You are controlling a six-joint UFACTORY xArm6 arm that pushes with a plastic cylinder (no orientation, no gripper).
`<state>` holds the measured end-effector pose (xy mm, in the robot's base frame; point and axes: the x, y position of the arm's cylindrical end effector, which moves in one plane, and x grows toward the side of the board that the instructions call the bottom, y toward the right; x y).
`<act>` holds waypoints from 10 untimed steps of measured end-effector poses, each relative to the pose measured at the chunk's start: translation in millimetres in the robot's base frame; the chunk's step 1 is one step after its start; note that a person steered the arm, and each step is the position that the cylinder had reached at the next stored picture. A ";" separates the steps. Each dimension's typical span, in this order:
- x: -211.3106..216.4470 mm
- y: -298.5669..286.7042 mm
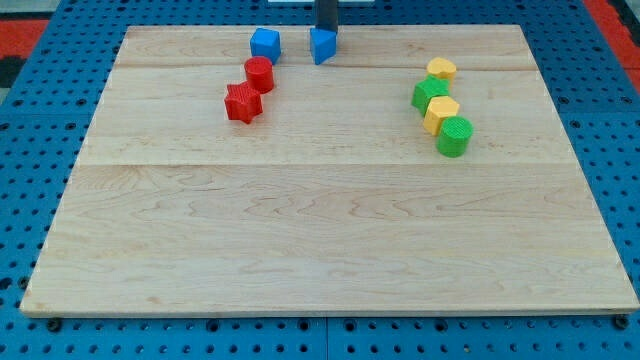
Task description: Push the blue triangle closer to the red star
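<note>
Blue triangle (322, 46) sat near the board's top edge, my tip (327, 32) seemingly touching its far side, gripping nothing. Pushing down-left, past the red cylinder (259, 73), should reach the red star (242, 103).

- The blue triangle (322, 45) lies flat near the view's top edge of the board, touching my tip (327, 31), which sits at its upper side.
- The red star (242, 103) lies flat, well apart from my tip, toward the view's lower left.
</note>
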<state>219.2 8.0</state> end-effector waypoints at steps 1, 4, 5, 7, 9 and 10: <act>36.7 1.5; 63.5 -23.6; 44.1 -16.5; 60.2 -49.0; 102.9 -49.8; 138.1 -49.8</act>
<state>357.3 -41.8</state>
